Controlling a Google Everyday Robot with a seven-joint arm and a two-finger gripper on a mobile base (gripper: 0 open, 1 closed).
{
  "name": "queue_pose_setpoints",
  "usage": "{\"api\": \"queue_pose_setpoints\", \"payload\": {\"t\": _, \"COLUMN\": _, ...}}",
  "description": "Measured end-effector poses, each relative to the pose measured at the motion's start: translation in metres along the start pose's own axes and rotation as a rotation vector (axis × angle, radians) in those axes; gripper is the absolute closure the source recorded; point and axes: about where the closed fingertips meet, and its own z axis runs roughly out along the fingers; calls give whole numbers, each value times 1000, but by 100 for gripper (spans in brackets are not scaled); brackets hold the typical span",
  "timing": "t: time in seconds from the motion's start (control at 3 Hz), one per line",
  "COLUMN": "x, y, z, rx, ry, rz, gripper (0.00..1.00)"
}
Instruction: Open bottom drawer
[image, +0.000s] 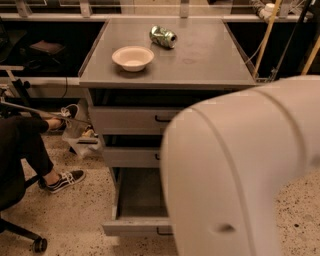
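Camera view (only one): the big white arm (245, 170) fills the right and lower-right of the shot. The pincer isn't visible anywhere, presumably hidden behind or below that arm, so can't tell if it's open, closed or gripping anything.

The bottom drawer (131, 228) sits at the foot of the grey desk (210, 67), lowest of three tiers. It's pulled well out toward the camera, w/ the inside showing bare. Its front runs left-right, and its small black handle (163, 231) is half cut off by the arm's edge. The middle drawer (131, 157) and top drawer (125, 120) above it look shut.

Key relation: the drawer slides along the near-far axis, and the handle lies just at the arm's left edge, low in the frame. In the shot it lies below the pincer, slightly to the left. Only one arm, so no choice there. Judging by how far the drawer is out, the task looks about done.

On the desk: a pale bowl (133, 57) front-left and a crushed green can (163, 36) on its side behind it, apart. No brand or lettering readable on the can or anywhere else.

At left, a seated person's leg and black shoe (62, 181), well apart from the drawer.
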Motion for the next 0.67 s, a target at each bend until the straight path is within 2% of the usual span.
{"api": "queue_pose_setpoints", "payload": {"t": 0.33, "x": -37, "y": -31, "z": -41, "rx": -35, "ry": -42, "rz": -65, "gripper": 0}}
{"api": "queue_pose_setpoints", "payload": {"t": 0.67, "x": -73, "y": -19, "z": -72, "rx": -111, "ry": -45, "rz": -230, "gripper": 0}}
